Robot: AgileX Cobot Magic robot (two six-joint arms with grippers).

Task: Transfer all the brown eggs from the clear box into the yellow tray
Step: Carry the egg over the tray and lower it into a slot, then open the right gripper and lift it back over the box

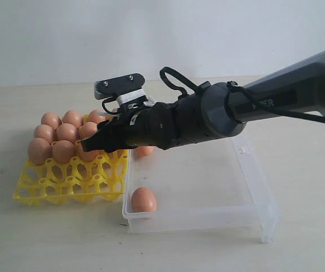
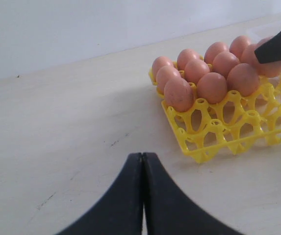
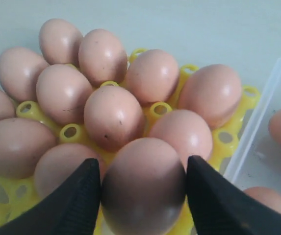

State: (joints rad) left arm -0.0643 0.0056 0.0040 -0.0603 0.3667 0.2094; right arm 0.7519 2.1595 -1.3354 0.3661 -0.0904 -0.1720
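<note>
My right gripper (image 3: 142,162) is shut on a brown egg (image 3: 144,188), one black finger against each side. It holds this egg just above the yellow tray (image 1: 66,182), at the tray's side nearest the clear box (image 1: 207,216). Several brown eggs (image 1: 66,134) fill the tray's far cups, and its front cups stand open. In the box, one egg (image 1: 143,199) lies at the near left corner. Another egg (image 1: 146,151) shows beneath the arm. My left gripper (image 2: 142,155) is shut on nothing above bare table, left of the tray (image 2: 214,144).
The right arm (image 1: 236,107) reaches across the box from the right, low over it. The box's clear wall (image 3: 258,127) runs right beside the tray's edge. The table (image 2: 57,137) is pale, with a white wall behind it.
</note>
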